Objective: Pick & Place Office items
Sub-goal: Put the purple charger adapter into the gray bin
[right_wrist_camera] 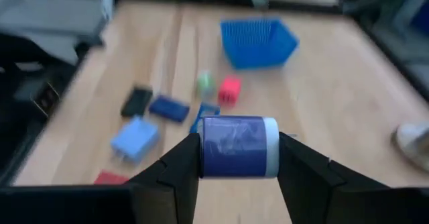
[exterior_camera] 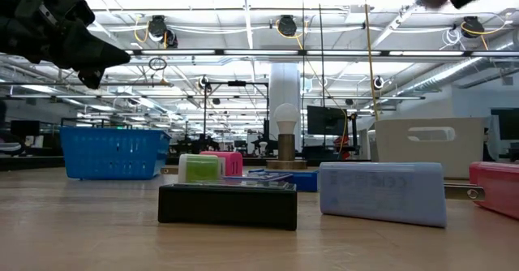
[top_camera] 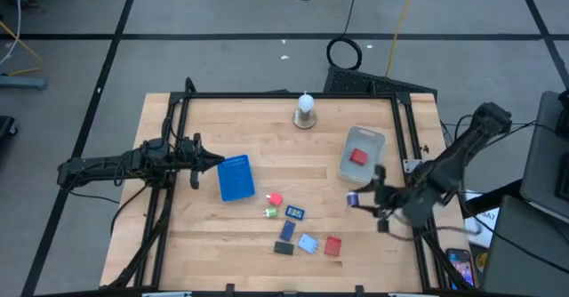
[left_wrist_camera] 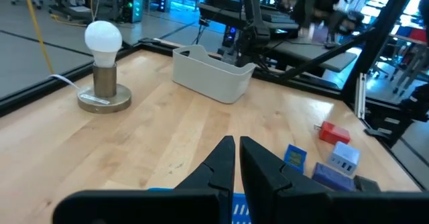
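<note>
A loose cluster of office items is seen near the bench's front edge: a black block (top_camera: 284, 248), a light blue piece (top_camera: 308, 244) and a red piece (top_camera: 333, 245) nearest the front, then a dark blue piece (top_camera: 287, 230), a blue-and-yellow piece (top_camera: 294, 212), a green piece (top_camera: 270, 212) and a small red one (top_camera: 275, 200) just behind. Toward the right edge, the right gripper (right_wrist_camera: 234, 150) is held above the bench with its jaws clamped on a dark blue cylinder with a white end (right_wrist_camera: 239, 145). Behind it a grey bin (top_camera: 363, 140) with one red piece (top_camera: 358, 156) inside is seen. The carry step is judged to be in hand; next, the cylinder would need to be brought over the bin and the jaws spread. By the left edge the left gripper (left_wrist_camera: 236, 158) is parked beside the blue tray (top_camera: 236, 177), jaws closed on nothing. At the back edge a white bulb on a round base (top_camera: 305, 110) is seen
</note>
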